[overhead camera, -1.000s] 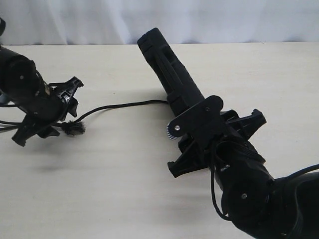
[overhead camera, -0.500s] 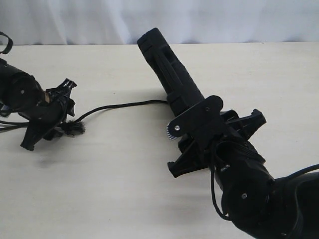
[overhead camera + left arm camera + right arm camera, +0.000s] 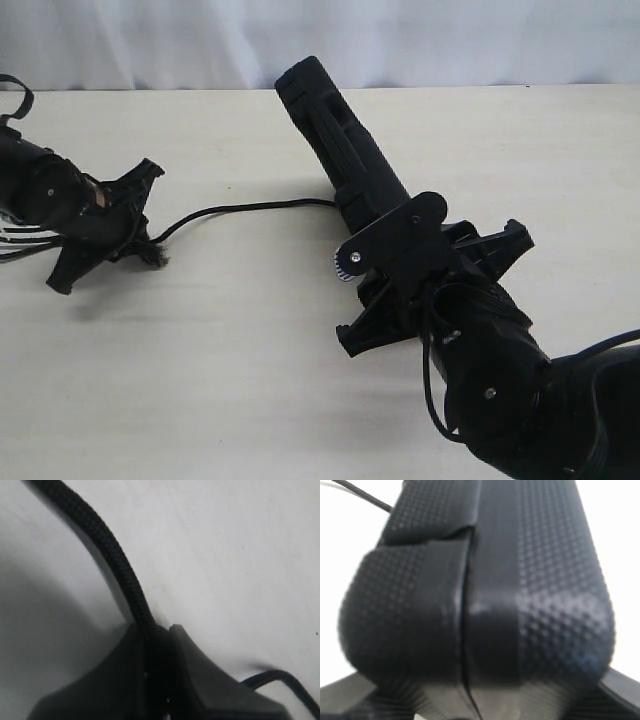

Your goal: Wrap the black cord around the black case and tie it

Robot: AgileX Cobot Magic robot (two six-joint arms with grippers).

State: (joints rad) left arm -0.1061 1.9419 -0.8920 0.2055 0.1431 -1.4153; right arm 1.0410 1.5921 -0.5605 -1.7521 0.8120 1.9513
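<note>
- Near the left edge of the surface [image 3: 250, 380], the black cord [image 3: 250, 208] is clamped in the left pincer [image 3: 156, 630].
- The black case [image 3: 340, 140] is gripped, tilted, by the right pincer [image 3: 400, 225].

Bare table [image 3: 230, 340] around black cord [image 3: 260, 206] stretched left of black case [image 3: 345, 150]

- the black cord [image 3: 107, 555], braided, curves down across the pale table [image 3: 225, 555]
- it's pinched tight between the left gripper [image 3: 157, 630] fingers [image 3: 200, 665]
- another thin dark strand [image 3: 280, 677] lies beside one finger; can't tell what it is
</note>
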